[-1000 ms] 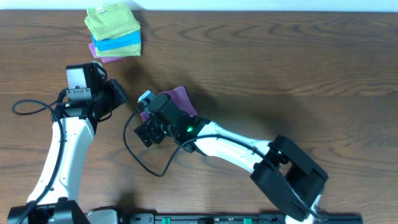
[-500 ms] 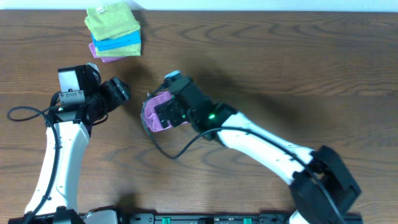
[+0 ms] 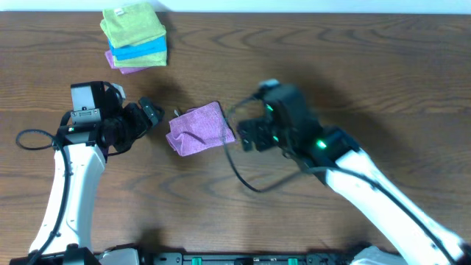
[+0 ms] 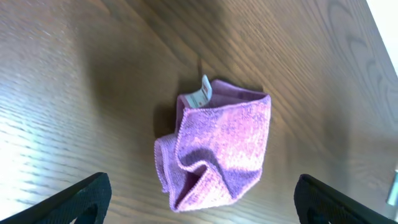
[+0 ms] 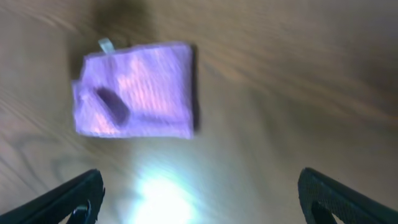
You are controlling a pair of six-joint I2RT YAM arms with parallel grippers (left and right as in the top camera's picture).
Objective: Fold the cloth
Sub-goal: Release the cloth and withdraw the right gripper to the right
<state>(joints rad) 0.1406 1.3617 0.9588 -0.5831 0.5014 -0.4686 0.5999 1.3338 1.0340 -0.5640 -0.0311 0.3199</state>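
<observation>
The right gripper (image 3: pixel 246 137) has drawn back to the right, off the cloth (image 3: pixel 199 129), and the left gripper (image 3: pixel 149 115) has spread its jaws. The lavender cloth now lies uncovered on the wooden table (image 3: pixel 383 66), a small folded bundle between the two grippers, just ahead of each and touched by neither.

Its far and right edges run straight. The near-left corner is rumpled, with a deep crease. A white label (image 4: pixel 204 93) sticks out at the far-left corner, on the side toward the left jaws. The long axis runs roughly from one gripper to the other, tilted slightly away from the robot toward the right jaws.

Bare wood surrounds the bundle on every side. The right arm's black cable (image 3: pixel 237 168) loops in the air just nearside of the cloth's right end. A stack of folded cloths (image 3: pixel 135 37), lime-green on top and blue beneath, sits well beyond the left jaws. Both grippers stand wide and empty. The right wrist view is blurred.
</observation>
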